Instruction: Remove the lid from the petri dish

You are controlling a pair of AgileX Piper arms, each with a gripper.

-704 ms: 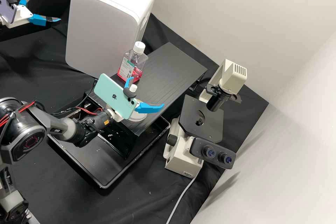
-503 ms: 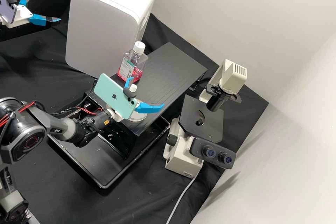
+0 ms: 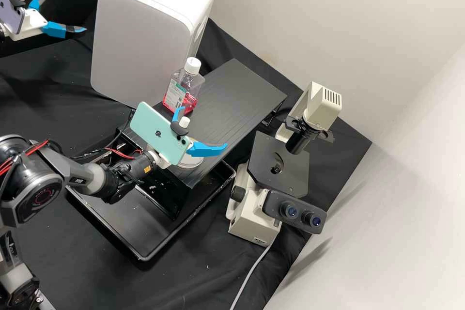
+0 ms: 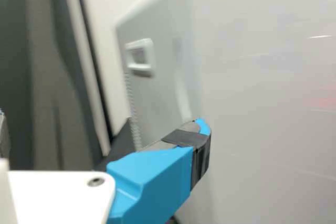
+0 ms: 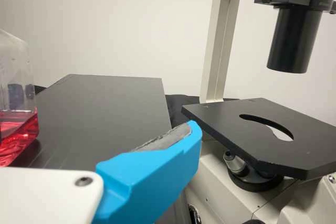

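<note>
The petri dish point(image 3: 188, 162), a small clear round dish, sits at the near end of the black raised platform point(image 3: 237, 97). Most of it is hidden, and whether its lid is on cannot be told. My right gripper point(image 3: 205, 127) hangs open just above it, one blue finger to either side. In the right wrist view one blue finger point(image 5: 157, 161) shows over the platform point(image 5: 105, 114). My left gripper point(image 3: 67, 10) is open, raised at the far left beside the white box point(image 3: 145, 29). Its finger point(image 4: 168, 171) lies close to that box point(image 4: 252, 77).
A flask of red liquid point(image 3: 181, 88) stands on the platform just behind the right gripper. A microscope point(image 3: 286, 169) stands to the right, its stage point(image 5: 262, 129) near the finger. A black tray point(image 3: 145, 232) lies under the platform's front end.
The left gripper has shifted slightly to the right. The right arm and the dish have not moved.
</note>
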